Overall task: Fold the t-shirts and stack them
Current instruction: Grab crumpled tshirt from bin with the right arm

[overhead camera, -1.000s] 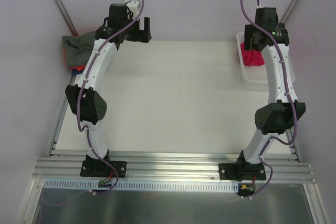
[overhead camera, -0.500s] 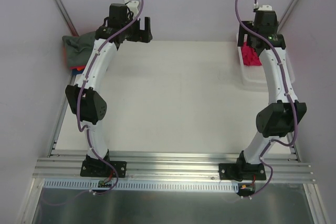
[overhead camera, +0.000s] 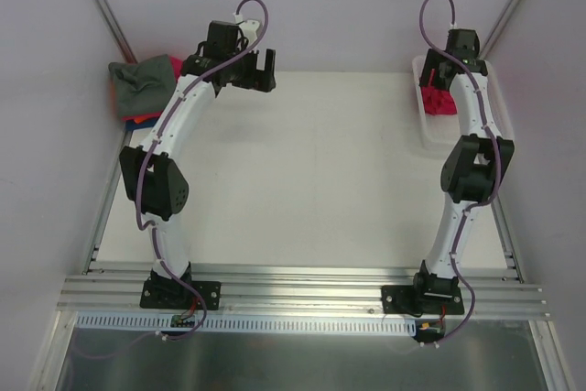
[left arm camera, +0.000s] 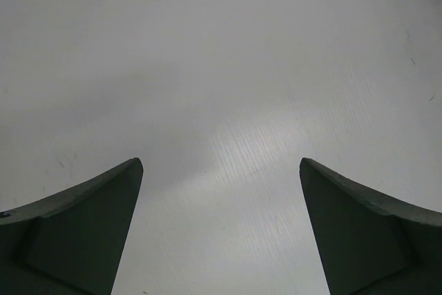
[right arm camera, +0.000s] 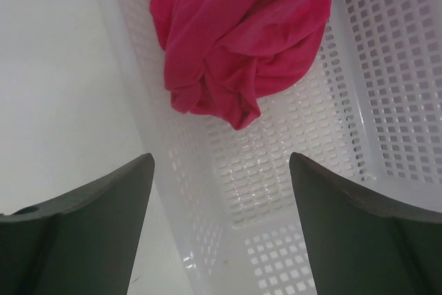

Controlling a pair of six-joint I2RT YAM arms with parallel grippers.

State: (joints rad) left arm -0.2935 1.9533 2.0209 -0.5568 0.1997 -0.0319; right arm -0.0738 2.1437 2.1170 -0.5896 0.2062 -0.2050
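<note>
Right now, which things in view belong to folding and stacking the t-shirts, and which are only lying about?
Belong: crumpled crimson-red cloth t-shirt; grey-green cloth t-shirt at the far left.
Lying about: white plastic lattice basket holding the red shirt; white tabletop.

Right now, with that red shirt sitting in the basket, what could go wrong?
1. The red shirt lies bunched in the basket, so the open right fingers may pinch several layers and lift it tangled.
2. It sits close to the basket's wall; the fingers could catch the lattice.
3. The left arm reaches past the pile and might nudge it.
</note>
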